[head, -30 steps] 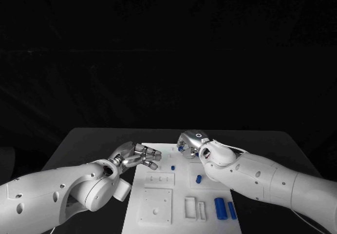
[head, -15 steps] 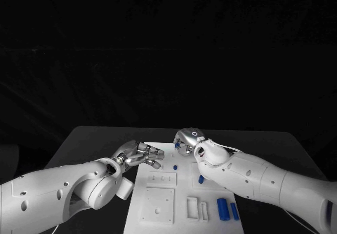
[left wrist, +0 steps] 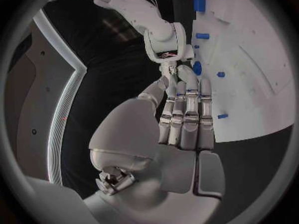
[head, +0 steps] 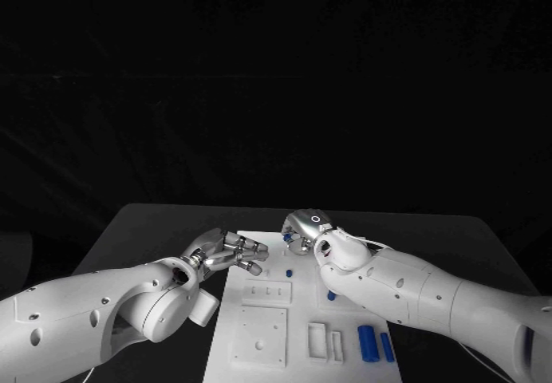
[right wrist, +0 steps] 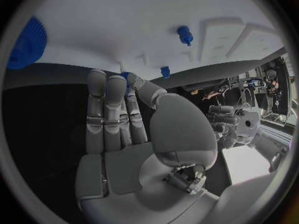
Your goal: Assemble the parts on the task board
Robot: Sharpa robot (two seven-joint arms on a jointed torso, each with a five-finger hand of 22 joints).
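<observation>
The white task board (head: 262,335) lies lengthwise in the middle of the table. On it are a small blue peg (head: 289,273), a second blue piece (head: 331,295) and two blue cylinders (head: 366,341) near the front. My right hand (head: 305,231) is over the board's far end, and thumb and finger pinch a small blue part (right wrist: 124,75). A blue gear (right wrist: 28,42) and a blue peg (right wrist: 184,35) lie beyond its fingers (right wrist: 106,109). My left hand (head: 230,254) is at the board's left edge, its fingers (left wrist: 187,112) straight, side by side and holding nothing.
Raised white blocks and frames (head: 313,339) stand on the near half of the board. Black table (head: 150,231) surrounds the board on both sides. My two forearms flank the board closely, the right one (head: 426,303) crossing over its right side.
My right hand has drifted slightly left and towards the board's far end with the blue part. The left hand has hardly moved.
</observation>
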